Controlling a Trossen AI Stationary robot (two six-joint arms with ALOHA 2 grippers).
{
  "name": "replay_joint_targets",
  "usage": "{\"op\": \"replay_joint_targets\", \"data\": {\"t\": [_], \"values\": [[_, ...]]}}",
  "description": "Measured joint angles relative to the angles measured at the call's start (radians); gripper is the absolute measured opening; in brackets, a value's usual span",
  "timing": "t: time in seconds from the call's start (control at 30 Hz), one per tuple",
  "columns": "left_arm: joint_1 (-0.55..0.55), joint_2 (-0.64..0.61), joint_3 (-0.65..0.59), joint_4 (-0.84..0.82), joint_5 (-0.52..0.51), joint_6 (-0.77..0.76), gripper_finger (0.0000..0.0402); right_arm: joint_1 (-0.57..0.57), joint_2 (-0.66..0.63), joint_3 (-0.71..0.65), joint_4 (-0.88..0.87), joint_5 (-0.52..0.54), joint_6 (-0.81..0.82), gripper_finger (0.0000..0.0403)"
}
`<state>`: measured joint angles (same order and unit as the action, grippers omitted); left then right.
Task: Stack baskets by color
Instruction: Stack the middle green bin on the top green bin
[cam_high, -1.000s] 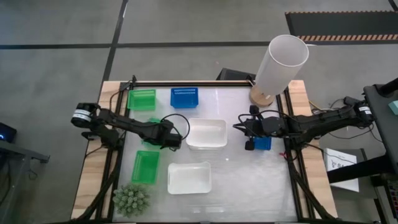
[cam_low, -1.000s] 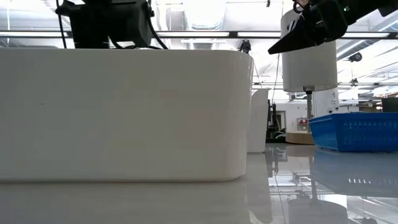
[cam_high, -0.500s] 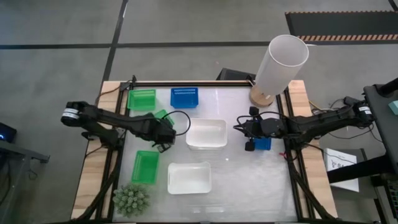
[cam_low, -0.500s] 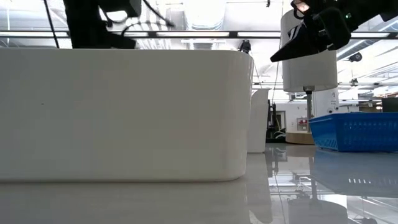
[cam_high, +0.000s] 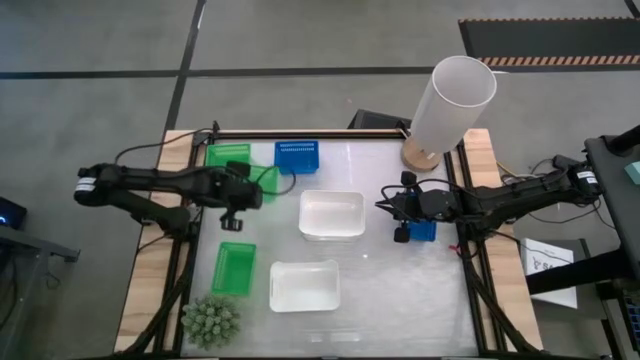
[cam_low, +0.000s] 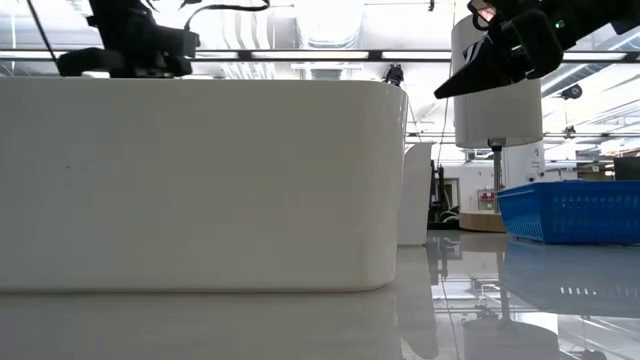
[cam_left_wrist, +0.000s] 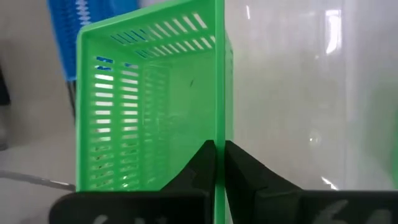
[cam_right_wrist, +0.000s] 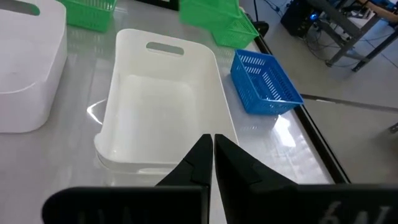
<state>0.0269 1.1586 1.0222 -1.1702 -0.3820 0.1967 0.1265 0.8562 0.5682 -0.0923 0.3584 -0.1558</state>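
Baskets mostly unsorted. One green basket pinched by its wall in left gripper, lifted just short of second green basket; third green one well in front on worktop. Right gripper closed, empty, beside blue basket; other blue basket and both white baskets apart, unstacked.
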Motion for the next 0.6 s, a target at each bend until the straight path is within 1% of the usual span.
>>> {"op": "replay_joint_targets", "data": {"t": [0.23, 0.47, 0.53, 0.6], "values": [[0.164, -0.070, -0.001, 0.005, 0.000, 0.103, 0.0000, 0.000, 0.000, 0.000, 0.000, 0.000, -0.002, 0.0009], [0.291, -0.075, -0.028, 0.012, -0.001, 0.134, 0.0000, 0.000, 0.001, 0.000, 0.000, 0.000, -0.011, 0.0009], [0.326, -0.066, -0.042, 0.016, -0.037, 0.134, 0.0000, 0.000, 0.002, 0.000, 0.000, 0.000, -0.011, 0.0009], [0.363, -0.060, -0.061, 0.021, -0.113, 0.136, 0.0000, 0.000, 0.002, 0.000, 0.000, 0.000, -0.011, 0.0009]]}}
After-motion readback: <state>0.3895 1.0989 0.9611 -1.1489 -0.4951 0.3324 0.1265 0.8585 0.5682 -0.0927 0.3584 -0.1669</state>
